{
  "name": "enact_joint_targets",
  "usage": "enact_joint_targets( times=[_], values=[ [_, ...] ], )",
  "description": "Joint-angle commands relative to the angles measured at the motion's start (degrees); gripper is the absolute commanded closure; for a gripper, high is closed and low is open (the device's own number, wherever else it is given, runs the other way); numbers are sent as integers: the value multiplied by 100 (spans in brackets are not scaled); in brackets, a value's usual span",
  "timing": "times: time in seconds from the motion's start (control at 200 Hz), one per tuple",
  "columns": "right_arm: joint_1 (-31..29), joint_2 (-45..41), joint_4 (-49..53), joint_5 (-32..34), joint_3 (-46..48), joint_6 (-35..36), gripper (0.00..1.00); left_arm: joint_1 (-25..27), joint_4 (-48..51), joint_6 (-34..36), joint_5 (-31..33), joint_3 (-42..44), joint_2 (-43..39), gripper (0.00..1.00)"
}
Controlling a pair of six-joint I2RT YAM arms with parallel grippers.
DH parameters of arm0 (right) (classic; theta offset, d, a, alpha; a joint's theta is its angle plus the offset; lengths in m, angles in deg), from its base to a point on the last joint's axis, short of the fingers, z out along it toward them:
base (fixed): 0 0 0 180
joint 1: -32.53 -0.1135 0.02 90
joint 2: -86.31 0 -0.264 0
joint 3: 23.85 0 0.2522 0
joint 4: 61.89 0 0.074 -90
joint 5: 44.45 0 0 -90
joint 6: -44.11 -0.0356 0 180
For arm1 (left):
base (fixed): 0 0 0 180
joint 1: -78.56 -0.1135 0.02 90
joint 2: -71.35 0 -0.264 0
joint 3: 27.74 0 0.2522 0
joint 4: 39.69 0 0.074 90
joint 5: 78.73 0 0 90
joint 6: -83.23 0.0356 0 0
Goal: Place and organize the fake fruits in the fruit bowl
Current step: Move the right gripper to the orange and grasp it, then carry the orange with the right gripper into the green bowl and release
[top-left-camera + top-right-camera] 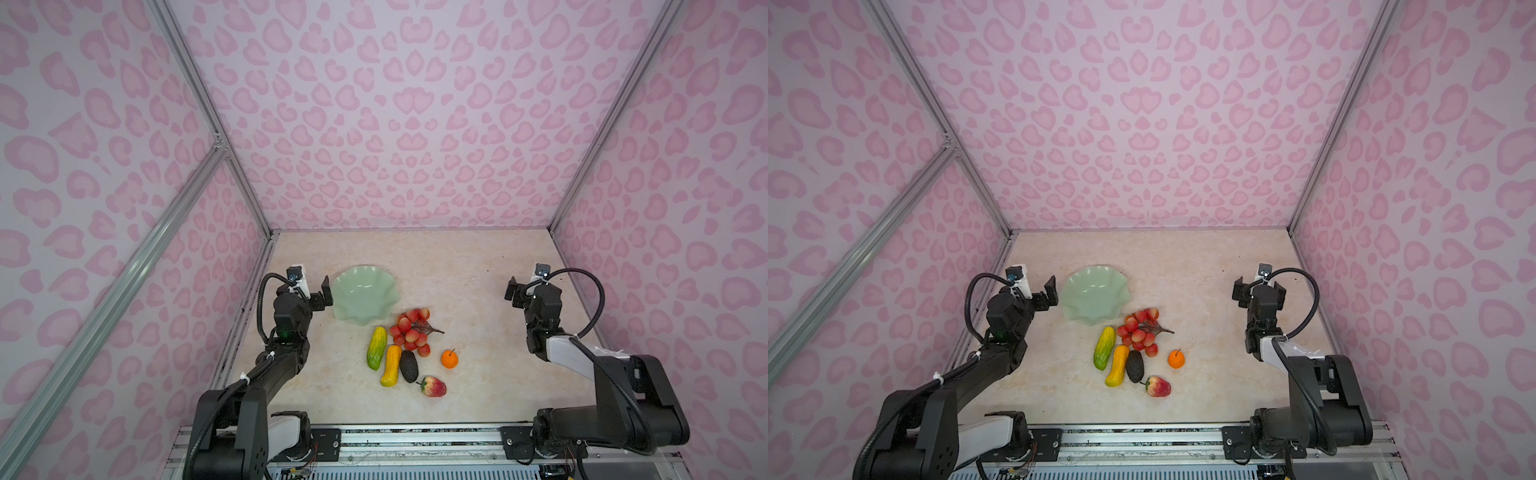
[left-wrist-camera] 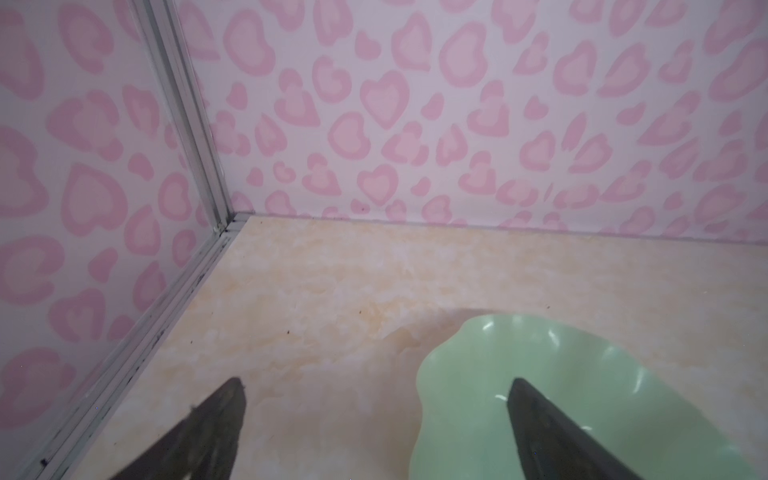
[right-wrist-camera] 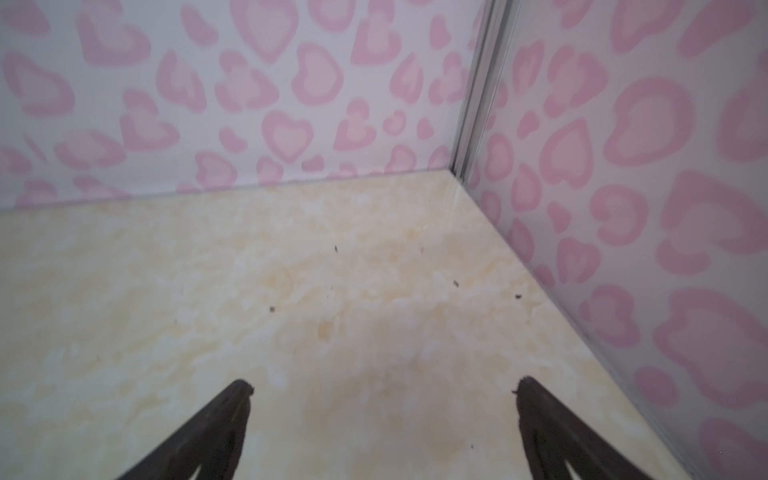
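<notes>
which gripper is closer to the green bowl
Left. The left gripper hangs right at the rim of the fruit bowl; the right gripper is far off across the table.

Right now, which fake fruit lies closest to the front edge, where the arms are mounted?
The red strawberry; it lies nearer the front than the avocado and the yellow-orange fruit beside it.

I'm working in a robot lab cell, not a home. Its walls (image 1: 415,104), papered in pink heart print, box in a marble-look desk (image 1: 478,270) on three sides, held by bare aluminium frame bars (image 1: 195,83). My left arm (image 1: 286,361) and right arm (image 1: 569,357) are mounted on a slotted metal rail (image 1: 415,432) along the desk's near edge. The fruits (image 1: 409,332) lying mid-desk are glossy fake props.
</notes>
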Motion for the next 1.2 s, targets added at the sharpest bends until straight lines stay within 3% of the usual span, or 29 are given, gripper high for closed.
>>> enact_joint_targets(
  times=[0.0, 0.035, 0.085, 0.145, 0.185, 0.32, 0.425, 0.69, 0.97, 1.195],
  values=[
    [-11, -238, 2295, 192, -732, -1713, 1, -5, 1111, -1064, 23, -337, -624, 2],
    [24, -210, 2669, -32, -901, -1989, 1, 2, 1300, -1644, 39, -413, -861, 2],
    [180, -168, 2734, -897, -904, -1931, 1, 0, 1595, -2102, 76, -505, -1175, 2],
    [226, -198, 2692, -1790, -789, -1729, 8, 2, 1861, -1983, -124, -530, -1483, 2],
    [109, -256, 2904, -1971, -773, -1717, 11, -2, 2091, -1837, -134, -554, -1627, 2],
    [-1087, -392, 4383, -1504, -1011, -1661, 12, -5, 3291, -1823, 547, -648, -1869, 2],
    [-2282, -396, 5152, -1156, -966, -2013, 14, -7, 3495, -1925, 629, -497, -2010, 2],
    [-4517, -114, 5482, -970, -596, -3165, 18, -7, 3610, -1951, 604, -516, -2060, 1],
    [-4829, 354, 5327, -1194, -451, -3346, 30, -9, 3656, -2081, 681, -395, -2343, 2],
    [-4830, 806, 5239, -1323, -631, -3198, 51, -14, 3769, -2184, 738, -236, -2554, 2]
  ],
)
